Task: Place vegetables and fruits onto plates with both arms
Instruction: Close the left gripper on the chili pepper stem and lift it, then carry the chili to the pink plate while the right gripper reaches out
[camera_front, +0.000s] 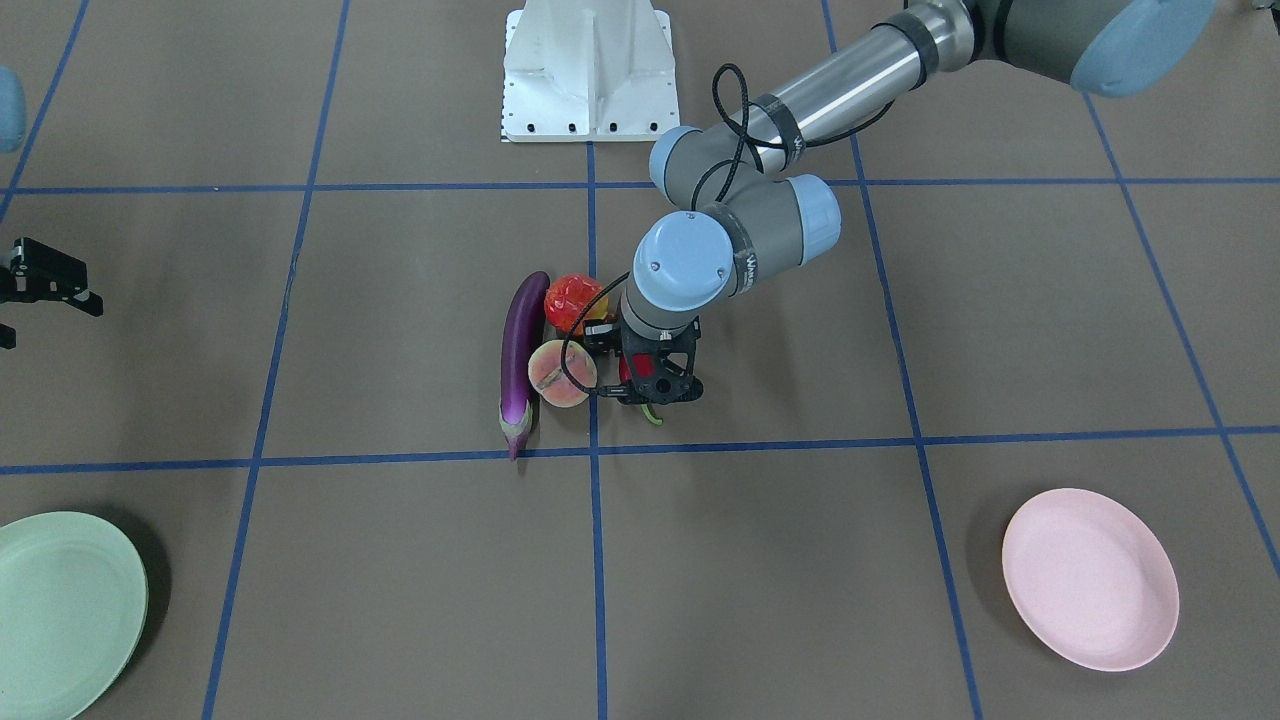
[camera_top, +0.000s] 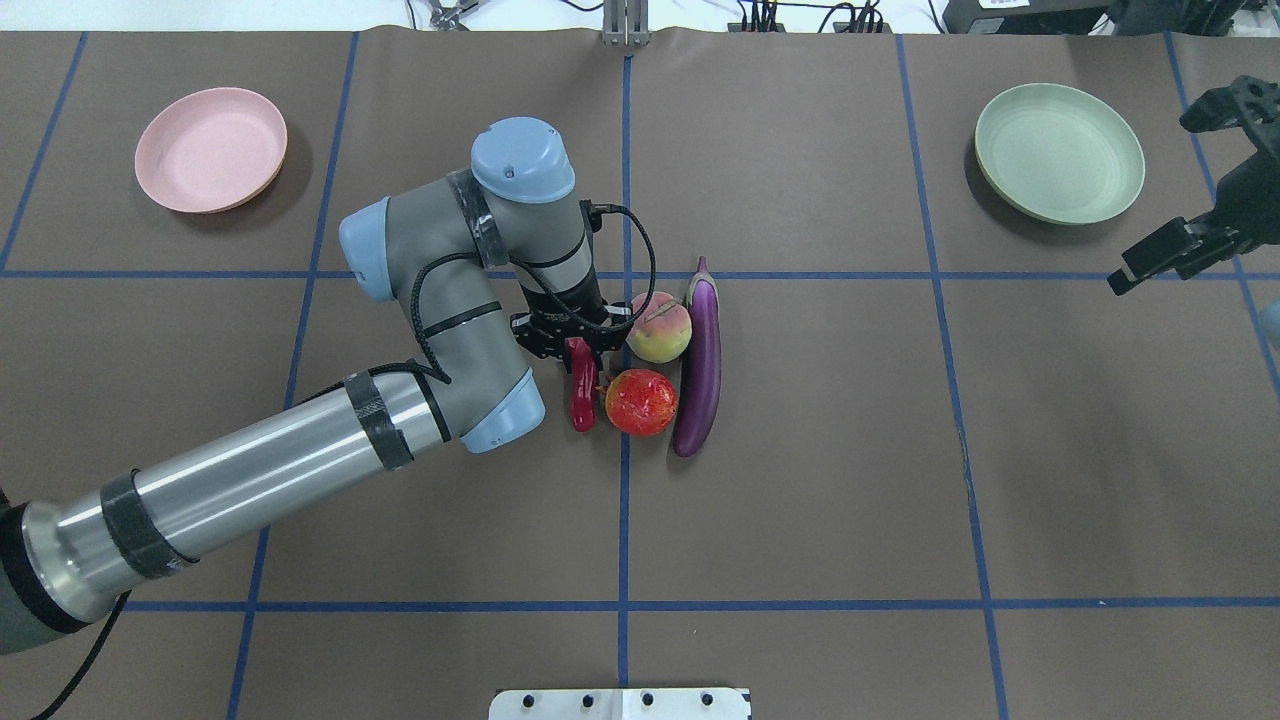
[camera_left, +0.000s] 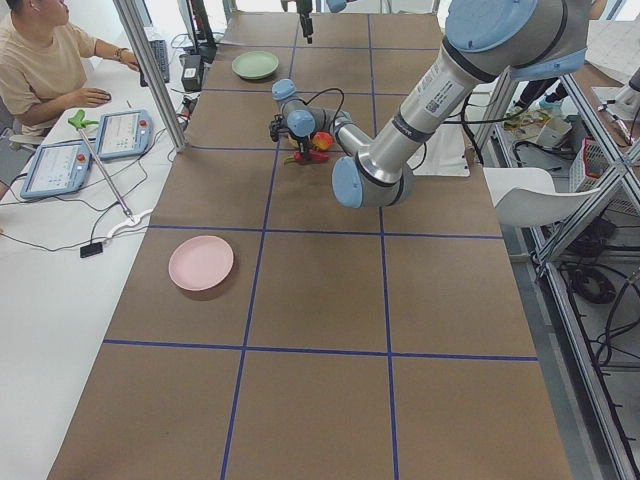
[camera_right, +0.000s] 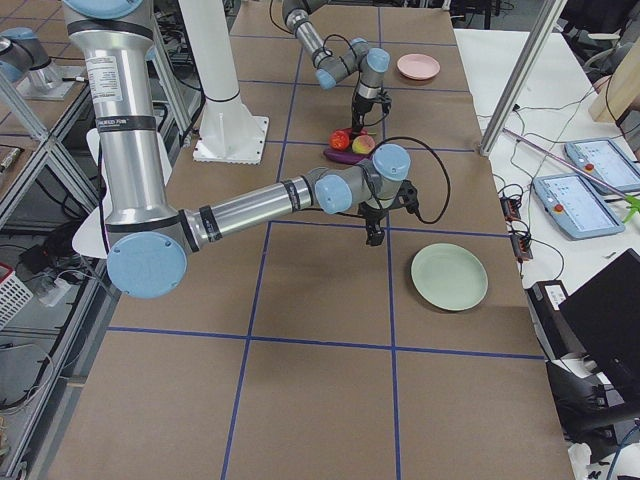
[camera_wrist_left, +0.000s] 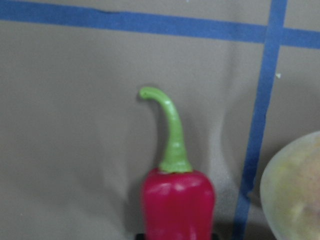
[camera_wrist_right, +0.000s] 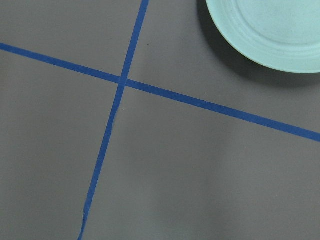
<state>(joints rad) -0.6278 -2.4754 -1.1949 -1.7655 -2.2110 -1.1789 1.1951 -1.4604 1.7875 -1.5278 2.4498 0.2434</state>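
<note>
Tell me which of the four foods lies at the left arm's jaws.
The red chili pepper: the jaws stand over its stem end; peach, pomegranate and eggplant lie beside.

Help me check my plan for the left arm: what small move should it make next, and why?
Probably keep the left gripper closed on the chili pepper and lift it straight up. The gripper is down over the pepper's stem end, which lies on the table close beside the pomegranate; the pink plate is empty.

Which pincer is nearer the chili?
Left. The left pincer sits right at the chili, over its stem end; the right pincer hangs far off beside the green plate.
</note>
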